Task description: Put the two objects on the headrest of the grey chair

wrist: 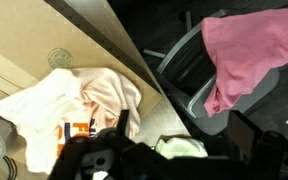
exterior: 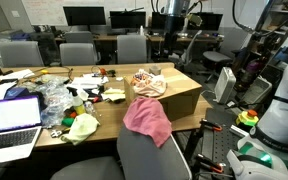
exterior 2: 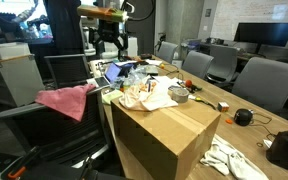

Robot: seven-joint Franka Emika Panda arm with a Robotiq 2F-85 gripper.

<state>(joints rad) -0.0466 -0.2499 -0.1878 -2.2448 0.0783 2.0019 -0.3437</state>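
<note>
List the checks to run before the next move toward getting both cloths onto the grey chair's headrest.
1. Pink cloth draped on the grey chair headrest: ok.
2. Patterned cloth on the headrest: not ok, it lies on the cardboard box.
3. Gripper open and empty: ok.
4. Nothing lying on top of the patterned cloth: ok.
5. Pink cloth hanging securely: cannot tell.

Your plain cloth point(exterior: 147, 120) is solid pink, the chair point(exterior: 134, 162) under it grey — the patterned cloth point(exterior: 149, 83) on the brown box point(exterior 2: 169, 135) mixes white, orange and pale pink; near the box, a yellow-green cloth point(exterior: 81, 127).
</note>
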